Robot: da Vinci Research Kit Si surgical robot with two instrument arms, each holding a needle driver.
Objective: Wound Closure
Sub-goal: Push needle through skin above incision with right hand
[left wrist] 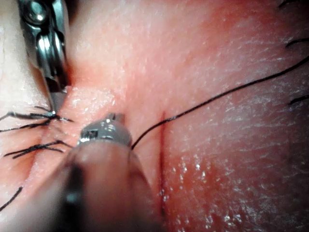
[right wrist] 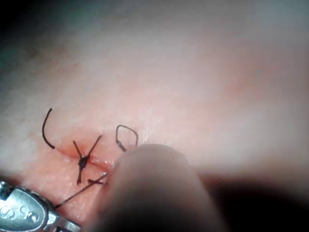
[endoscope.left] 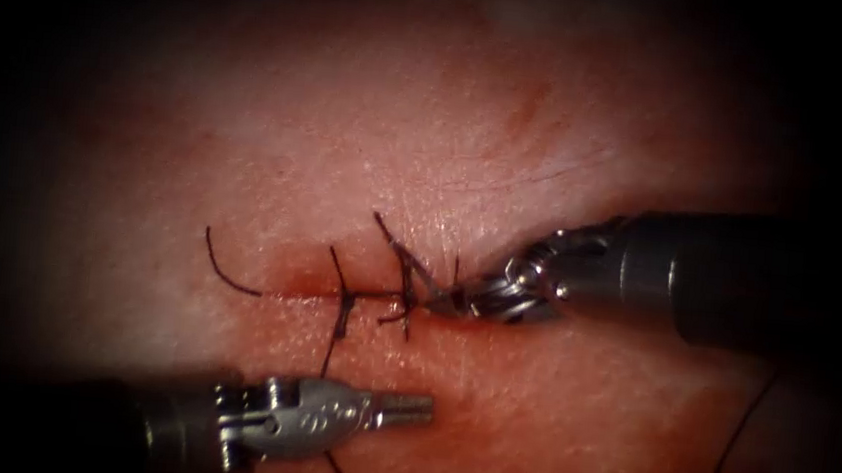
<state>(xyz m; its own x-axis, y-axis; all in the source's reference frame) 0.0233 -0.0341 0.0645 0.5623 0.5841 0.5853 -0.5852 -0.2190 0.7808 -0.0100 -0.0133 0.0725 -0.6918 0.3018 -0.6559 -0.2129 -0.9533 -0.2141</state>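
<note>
The tissue (endoscope.left: 510, 123) has a level cut (endoscope.left: 286, 293) crossed by two tied stitches (endoscope.left: 345, 309) (endoscope.left: 407, 288) with short dark ends. My right tool (endoscope.left: 444, 299) comes in from the right, and its narrow tip sits at the right-hand stitch, shut on the thread there; its tip (left wrist: 54, 104) meets those thread ends. My left tool (endoscope.left: 418, 407) lies below the cut, pointing right, jaws shut and holding nothing. A thread (endoscope.left: 329, 355) runs from the left-hand stitch down under its wrist. A thin curved dark strand (endoscope.left: 223, 269) rises from the cut's left end.
Another length of thread (endoscope.left: 736, 442) trails off toward the lower right. Red fluid (endoscope.left: 444, 449) wets the tissue below the cut. A long thread (left wrist: 222, 94) crosses the tissue beside the left tool (left wrist: 108, 128). A small thread loop (right wrist: 126, 135) stands by the stitches.
</note>
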